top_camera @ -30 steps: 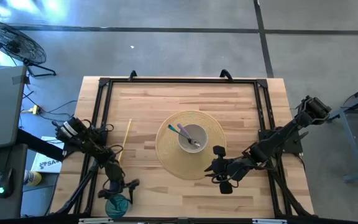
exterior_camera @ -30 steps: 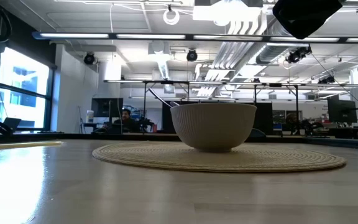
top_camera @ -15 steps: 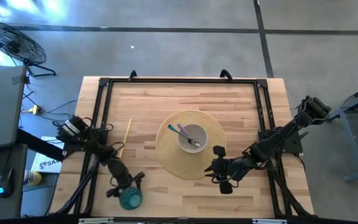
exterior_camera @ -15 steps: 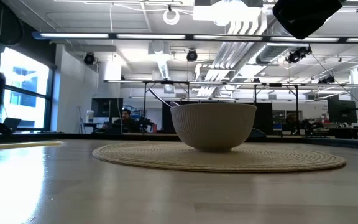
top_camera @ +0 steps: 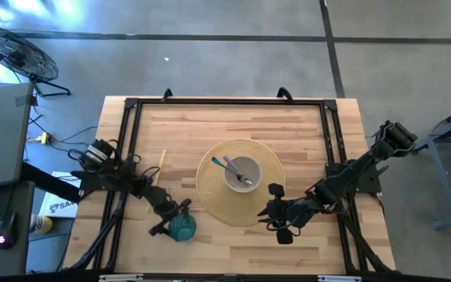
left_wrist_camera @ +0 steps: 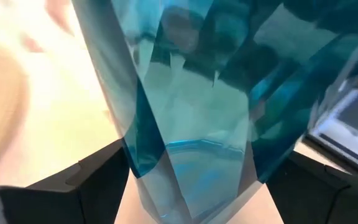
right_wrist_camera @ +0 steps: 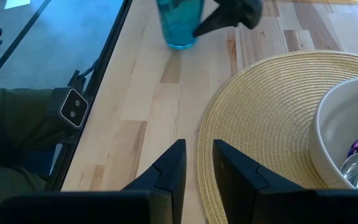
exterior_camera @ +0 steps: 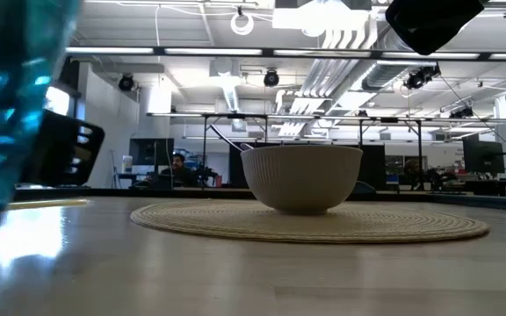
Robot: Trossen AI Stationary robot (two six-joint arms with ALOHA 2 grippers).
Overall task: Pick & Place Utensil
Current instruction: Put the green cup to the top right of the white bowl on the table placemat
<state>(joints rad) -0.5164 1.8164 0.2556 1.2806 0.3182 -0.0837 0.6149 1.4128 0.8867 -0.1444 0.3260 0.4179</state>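
Utensils: two or so, lying in the white bowl, handles leaning on its left rim; bowl sitting on the round woven mat at mid-table.

Left gripper: pinching a blue faceted glass by its lower body, near the table's front edge, left of the mat. Glass judged rigid, smooth, breakable; a low grip is suiting it.

Right gripper: hovering just right of the mat's near edge, fingers parted narrowly, holding nothing.

Utensils judged light, stiff and slick; best taken by the raised handle ends. A thin yellow stick is lying far left of the mat.
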